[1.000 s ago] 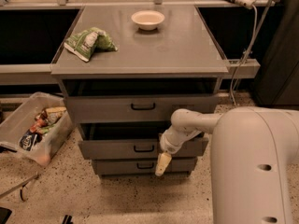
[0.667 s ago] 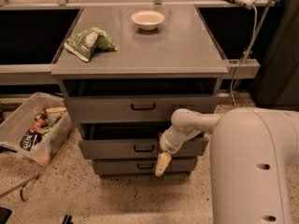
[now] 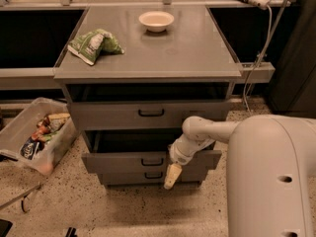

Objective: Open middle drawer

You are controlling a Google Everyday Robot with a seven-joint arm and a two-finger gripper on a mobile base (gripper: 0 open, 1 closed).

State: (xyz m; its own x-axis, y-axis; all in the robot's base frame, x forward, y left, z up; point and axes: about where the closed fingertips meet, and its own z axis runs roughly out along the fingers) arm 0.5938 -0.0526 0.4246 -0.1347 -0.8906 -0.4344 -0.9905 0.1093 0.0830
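Note:
The grey cabinet (image 3: pixel 148 58) has three drawers. The middle drawer (image 3: pixel 118 161) is pulled out part way, its front standing forward of the others, with a dark gap (image 3: pixel 138 141) showing behind it. Its small black bar handle (image 3: pixel 151 161) is free. My gripper (image 3: pixel 172 176) hangs pointing down just right of that handle, in front of the middle and bottom drawer fronts, on the end of my white arm (image 3: pixel 207 131). The top drawer front (image 3: pixel 108 116) sits above, the lowest drawer (image 3: pixel 153 175) below.
A green snack bag (image 3: pixel 94 44) and a white bowl (image 3: pixel 156 20) lie on the cabinet top. A clear plastic bin (image 3: pixel 34 135) of snacks stands on the floor at left. My white body (image 3: pixel 271 181) fills the lower right. A cable (image 3: pixel 256 58) hangs at right.

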